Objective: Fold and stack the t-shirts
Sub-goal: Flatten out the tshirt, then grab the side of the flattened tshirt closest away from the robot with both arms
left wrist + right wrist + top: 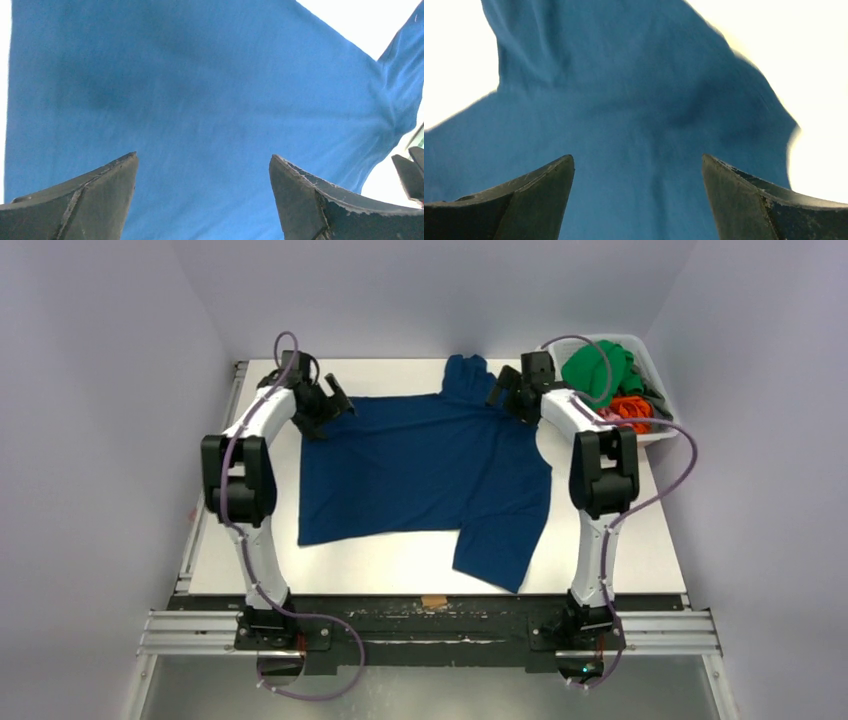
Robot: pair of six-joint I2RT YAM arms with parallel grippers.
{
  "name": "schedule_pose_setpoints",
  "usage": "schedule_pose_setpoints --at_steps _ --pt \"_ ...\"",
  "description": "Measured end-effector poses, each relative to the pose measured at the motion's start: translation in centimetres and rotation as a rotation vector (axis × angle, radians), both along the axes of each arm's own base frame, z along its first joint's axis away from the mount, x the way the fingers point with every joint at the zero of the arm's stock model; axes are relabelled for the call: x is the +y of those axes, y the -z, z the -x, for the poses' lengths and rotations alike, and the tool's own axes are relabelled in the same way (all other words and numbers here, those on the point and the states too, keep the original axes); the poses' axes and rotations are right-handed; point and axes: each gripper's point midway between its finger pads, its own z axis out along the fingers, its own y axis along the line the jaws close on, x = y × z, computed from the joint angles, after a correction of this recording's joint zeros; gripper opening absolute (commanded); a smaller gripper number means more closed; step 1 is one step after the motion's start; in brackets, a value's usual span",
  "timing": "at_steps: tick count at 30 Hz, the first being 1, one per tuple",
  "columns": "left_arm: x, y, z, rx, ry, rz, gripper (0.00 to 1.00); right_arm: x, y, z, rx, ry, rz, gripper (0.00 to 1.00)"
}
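The navy blue t-shirt (420, 465) lies spread on the white table, plain side up, one sleeve (465, 375) at the far edge and one (498, 550) near the front. My left gripper (335, 405) is open above its far left corner; cloth (200, 100) fills the left wrist view between the fingers (100, 195). My right gripper (505, 390) is open above the far right part near the sleeve; the right wrist view shows cloth (634, 130) between its fingers (539, 195). Green (595, 365) and orange (630, 410) t-shirts sit in the basket. The dark grey one is partly visible there.
The white slotted basket (655, 365) stands at the table's far right corner. A small tan tag (433, 601) lies at the front edge. Bare white table (400, 555) shows in front of the shirt and on both sides. Grey walls close in on three sides.
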Motion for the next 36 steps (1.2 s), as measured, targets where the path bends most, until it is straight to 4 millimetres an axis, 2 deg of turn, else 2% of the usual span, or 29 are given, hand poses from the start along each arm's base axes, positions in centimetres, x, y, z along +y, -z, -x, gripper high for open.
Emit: schedule_pose_setpoints --at_steps 2,4,5,7,8,10,11,14,16,17,22,26,28,29,30,36 --pt "0.5 -2.2 3.7 -0.014 -0.011 -0.028 1.0 -1.0 -2.2 3.8 0.002 0.001 0.028 0.96" --pt "0.8 -4.9 7.9 -0.056 -0.021 -0.057 1.0 -1.8 -5.2 7.2 -0.032 0.005 0.042 0.97" --pt "1.0 -6.5 10.6 -0.097 -0.03 -0.077 1.0 -2.3 -7.2 9.4 -0.08 0.01 0.051 0.97" --pt "1.3 -8.2 14.6 -0.169 -0.045 -0.106 1.0 -2.9 -9.3 12.2 -0.132 0.015 0.052 0.96" --pt "1.4 -8.1 17.0 -0.184 -0.051 -0.118 1.0 -3.3 -10.0 13.7 -0.162 0.023 0.054 0.96" --pt "1.7 -6.3 20.9 -0.168 -0.071 -0.132 0.99 -3.9 -9.7 16.7 -0.163 0.029 0.06 0.95" --pt "2.1 -4.5 22.9 -0.133 -0.092 -0.14 0.97 -4.1 -9.0 17.9 -0.147 0.029 0.062 0.95" --pt "3.3 1.5 28.0 0.021 -0.166 -0.159 0.91 -4.0 -6.6 19.7 -0.091 0.023 0.063 0.94" --pt "3.6 4.1 30.5 0.092 -0.207 -0.158 0.84 -3.8 -5.5 20.5 -0.062 0.011 0.061 0.94" --pt "3.8 4.9 31.2 0.109 -0.234 -0.157 0.8 -3.6 -5.2 20.7 -0.052 0.003 0.056 0.94" --pt "4.5 4.6 29.5 0.056 -0.384 -0.137 0.61 -3.0 -5.7 20.8 -0.068 -0.013 0.048 0.93" --pt "5.1 5.2 28.6 0.074 -0.478 -0.143 0.39 -3.0 -5.9 20.7 -0.077 -0.012 0.047 0.93" --pt "5.1 5.4 28.4 0.079 -0.501 -0.145 0.2 -3.0 -5.9 20.7 -0.077 -0.013 0.047 0.92" --pt "5.1 5.4 28.2 0.077 -0.509 -0.148 0.05 -3.0 -6.0 20.6 -0.078 -0.012 0.047 0.92" --pt "5.1 5.6 28.2 0.079 -0.518 -0.152 0.0 -3.0 -5.9 20.6 -0.077 -0.012 0.047 0.91" --pt "5.3 5.7 28.2 0.078 -0.541 -0.171 0.0 -3.0 -5.8 20.8 -0.069 -0.012 0.047 0.9"
